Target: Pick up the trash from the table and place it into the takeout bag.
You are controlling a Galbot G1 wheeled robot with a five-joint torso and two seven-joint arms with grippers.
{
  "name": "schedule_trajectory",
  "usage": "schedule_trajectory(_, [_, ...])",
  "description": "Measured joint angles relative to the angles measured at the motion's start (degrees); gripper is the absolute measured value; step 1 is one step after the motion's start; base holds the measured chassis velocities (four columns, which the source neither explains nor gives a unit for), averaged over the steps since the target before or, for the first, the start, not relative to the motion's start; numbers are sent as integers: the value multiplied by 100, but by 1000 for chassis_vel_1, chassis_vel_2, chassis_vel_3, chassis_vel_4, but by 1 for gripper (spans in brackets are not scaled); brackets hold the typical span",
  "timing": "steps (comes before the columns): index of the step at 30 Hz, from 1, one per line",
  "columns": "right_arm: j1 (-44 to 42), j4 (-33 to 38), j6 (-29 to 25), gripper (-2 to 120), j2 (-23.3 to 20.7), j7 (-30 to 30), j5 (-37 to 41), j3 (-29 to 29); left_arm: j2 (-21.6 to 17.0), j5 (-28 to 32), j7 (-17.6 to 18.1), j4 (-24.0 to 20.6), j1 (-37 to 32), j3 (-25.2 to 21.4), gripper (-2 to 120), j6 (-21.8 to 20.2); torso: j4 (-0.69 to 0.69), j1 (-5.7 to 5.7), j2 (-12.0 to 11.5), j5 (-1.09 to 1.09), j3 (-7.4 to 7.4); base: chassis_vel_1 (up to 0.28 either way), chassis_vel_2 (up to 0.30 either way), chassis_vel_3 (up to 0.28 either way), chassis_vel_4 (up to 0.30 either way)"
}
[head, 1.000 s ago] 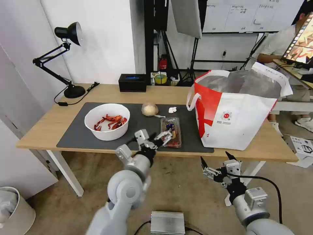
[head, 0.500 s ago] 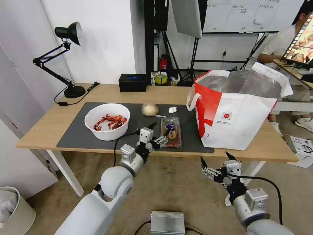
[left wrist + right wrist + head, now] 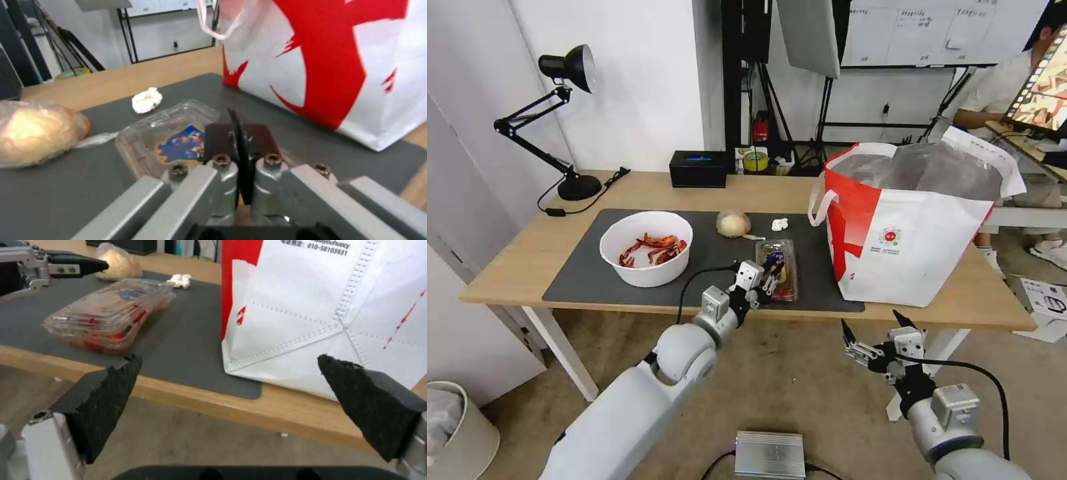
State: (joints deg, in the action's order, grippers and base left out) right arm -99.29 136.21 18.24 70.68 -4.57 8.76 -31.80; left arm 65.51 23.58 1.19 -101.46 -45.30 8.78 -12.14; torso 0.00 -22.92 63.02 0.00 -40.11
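On the table [image 3: 514,253] lies a dark grey mat [image 3: 580,280] with the trash on it. There is a white bowl [image 3: 647,273] of red shells, a tan wrapped ball [image 3: 734,223], a tissue wad [image 3: 780,224] and a clear clamshell tray [image 3: 787,267]. My left gripper [image 3: 770,275] is shut and empty at the tray's near left corner, just over the lid [image 3: 164,133]. From the right wrist it shows apart from the tray [image 3: 106,316]. The red-and-white takeout bag [image 3: 907,247] stands open on the right. My right gripper [image 3: 877,333] hangs open below the table's front edge.
A black desk lamp [image 3: 570,120] and a black box [image 3: 697,169] stand at the table's back. On the floor are a silver box [image 3: 770,453], a white bin [image 3: 454,427] and a carton [image 3: 1044,297].
My left arm has stretched forward and to the right, bringing its gripper over the table edge to the clamshell tray, with its fingers closing. The right arm has barely moved.
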Motion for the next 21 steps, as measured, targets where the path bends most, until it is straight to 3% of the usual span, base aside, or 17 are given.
schedule_trajectory(11, [185, -137, 28, 100, -92, -25, 161, -3, -377, 9, -129, 72, 185, 251, 0, -36, 1, 0, 0, 0, 0, 0, 0, 0, 0])
schedule_trajectory(21, [362, -222, 82, 100, -210, -85, 505, 1, -400, -71, -152, 163, 127, 301, 0, 2, 0, 0, 0, 0, 0, 0, 0, 0, 0])
